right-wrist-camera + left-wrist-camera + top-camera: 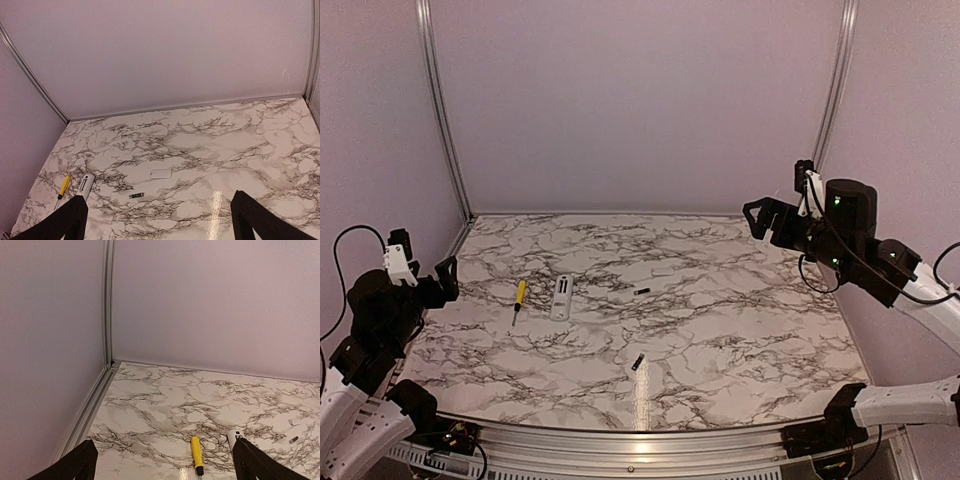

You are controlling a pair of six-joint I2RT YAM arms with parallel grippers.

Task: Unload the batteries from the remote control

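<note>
Both dark cylindrical batteries (641, 291) out on marble tabletop (740, 330), apart from slim white plastic remote control (561, 297); task looks done. Released, empty: left tool (162, 450), right tool (159, 197).

On the marble-patterned table top (740, 330), a yellow-handled screwdriver (519, 298) lies ahead of the left gripper (442, 280), right of its midline. The slim white plastic remote control (561, 297) lies just beside it, further right, before that gripper's right-hand finger. A small dark cylindrical battery (641, 291) lies further right again, apart from the remote control. From the right gripper (160, 210), this battery lies ahead between the fingers, slightly left of the middle, with a small flat white rectangular plate (161, 173) just beyond it. A second dark battery (637, 362) lies nearer the arm bases, between both grippers.
</note>
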